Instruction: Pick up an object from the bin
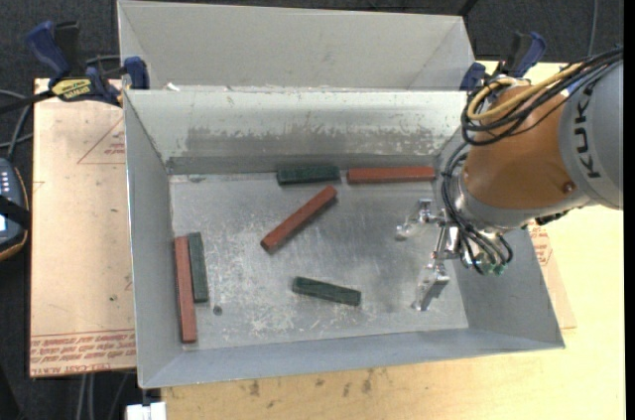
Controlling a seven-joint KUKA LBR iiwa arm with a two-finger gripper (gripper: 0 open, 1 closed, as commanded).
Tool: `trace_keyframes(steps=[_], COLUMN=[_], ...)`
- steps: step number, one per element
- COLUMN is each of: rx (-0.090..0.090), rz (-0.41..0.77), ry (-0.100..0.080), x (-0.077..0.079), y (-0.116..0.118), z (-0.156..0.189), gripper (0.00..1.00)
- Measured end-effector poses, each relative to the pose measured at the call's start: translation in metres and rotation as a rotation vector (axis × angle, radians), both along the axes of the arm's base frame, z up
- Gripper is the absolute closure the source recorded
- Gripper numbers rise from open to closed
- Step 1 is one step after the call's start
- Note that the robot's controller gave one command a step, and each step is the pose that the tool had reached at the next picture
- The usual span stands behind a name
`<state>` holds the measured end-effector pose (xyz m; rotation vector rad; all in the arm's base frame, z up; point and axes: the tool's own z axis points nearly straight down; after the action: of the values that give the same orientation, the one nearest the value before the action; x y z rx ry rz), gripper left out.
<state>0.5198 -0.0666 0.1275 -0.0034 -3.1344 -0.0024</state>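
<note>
I see my gripper (422,261) low on the right side of the bin (298,125). Its fingers are spread apart with nothing between them. The nearest thing is a dark green stick (325,291), lying flat to its left and not touching it. A red stick (299,217) lies tilted farther back.

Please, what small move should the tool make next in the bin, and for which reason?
Probably a short shift toward the view's left, to come over the dark green bar. The tool stands open above bare bin floor at the view's right, with nothing between its fingers. That bar seems the nearest thing, and it lies flat and apart from the others.
</note>
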Motion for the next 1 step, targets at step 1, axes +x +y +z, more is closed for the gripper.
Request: trace_keyframes(steps=[1], rx=[-0.001], rz=[0.002], ry=[-0.007], x=[0.002], y=[0.0001], z=[0.0039], gripper=[0.0])
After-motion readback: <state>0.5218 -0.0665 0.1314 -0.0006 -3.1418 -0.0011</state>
